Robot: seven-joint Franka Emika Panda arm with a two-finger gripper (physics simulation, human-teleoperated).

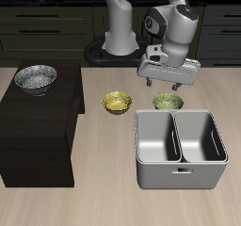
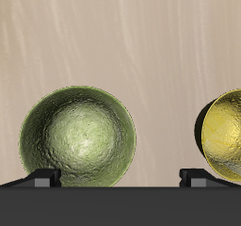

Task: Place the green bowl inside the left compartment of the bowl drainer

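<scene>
The green bowl (image 1: 168, 102) (image 2: 77, 138) is small, olive and mottled inside, and it rests on the table just behind the bowl drainer (image 1: 141, 164). My gripper (image 1: 166, 83) (image 2: 120, 176) hangs open a little above the bowl, slightly farther back, with nothing between its fingers. The drainer is a grey double tub with a handle on its front. Its left compartment (image 1: 157, 138) holds nothing, and neither does the matching well beside it.
A yellow-gold speckled bowl (image 1: 117, 102) (image 2: 224, 136) sits on the table beside the green one. A silver metal bowl (image 1: 35, 78) stands on top of a low dark cabinet (image 1: 38, 136). Dark kitchen cabinets run along the back.
</scene>
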